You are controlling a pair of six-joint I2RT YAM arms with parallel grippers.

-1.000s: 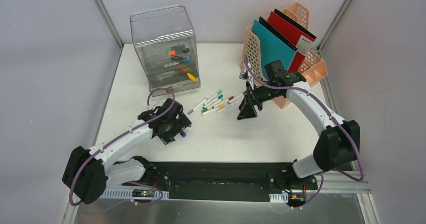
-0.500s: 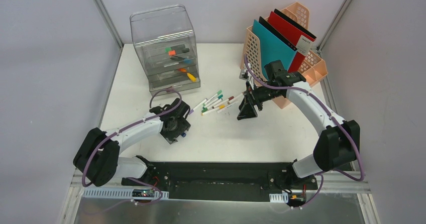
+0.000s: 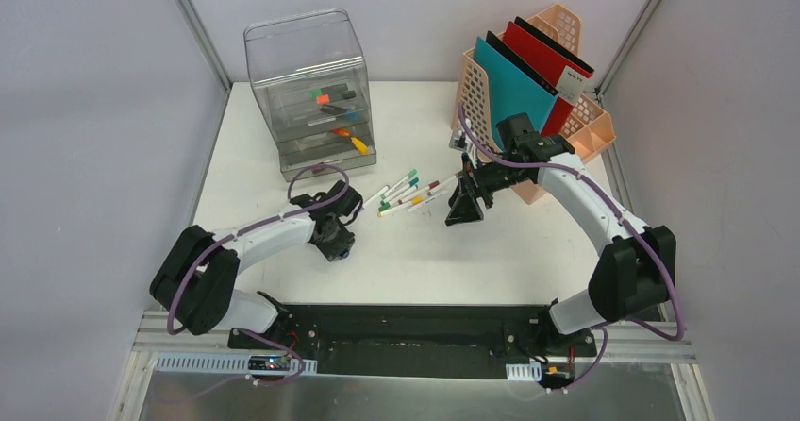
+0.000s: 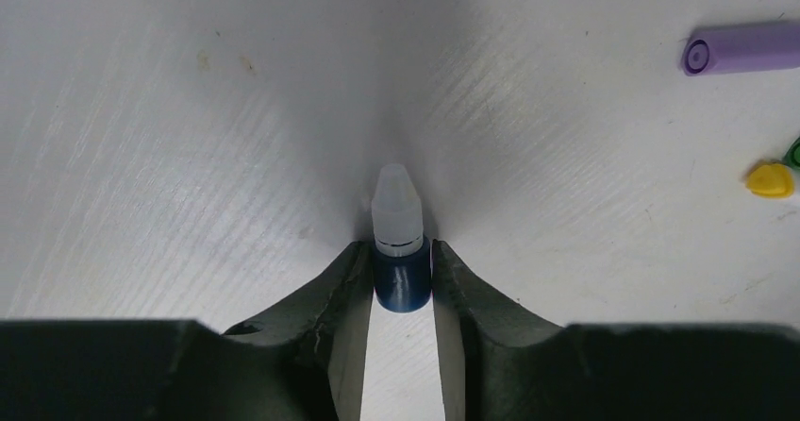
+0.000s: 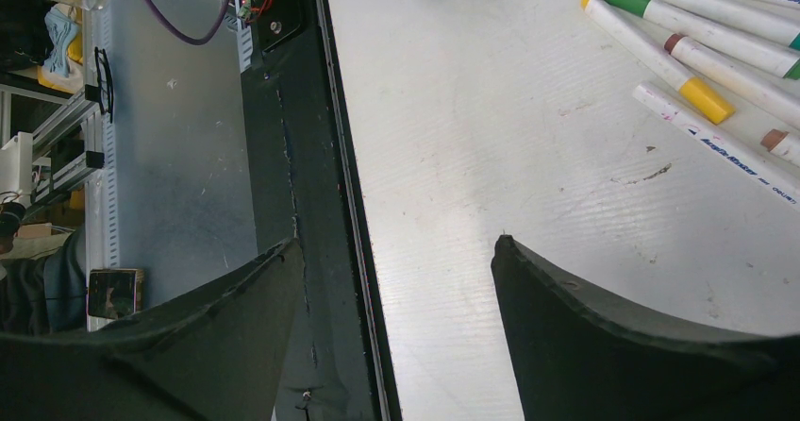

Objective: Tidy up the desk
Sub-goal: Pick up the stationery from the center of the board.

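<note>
The white desk (image 3: 528, 251) carries a loose heap of markers (image 3: 408, 193) in its middle. A small blue bottle (image 4: 402, 284) with a translucent white cap lies left of them, by the left arm's tip in the top view (image 3: 345, 251). My left gripper (image 4: 401, 251) is low over the desk, both fingers pressed against the bottle's blue body. My right gripper (image 3: 464, 210) hangs open just right of the markers, nothing between its fingers (image 5: 566, 317). Its wrist view shows several markers (image 5: 703, 48) at the upper right.
A clear plastic drawer unit (image 3: 311, 91) with pens inside stands at the back left. A peach file rack (image 3: 587, 124) holding teal and red notebooks stands at the back right. The black rail (image 3: 406, 336) runs along the near edge. A purple marker (image 4: 745, 48) lies near the bottle.
The left arm moved down to the blue bottle, and its jaws came in from wide open to touch it on both sides. The right arm stayed still.
</note>
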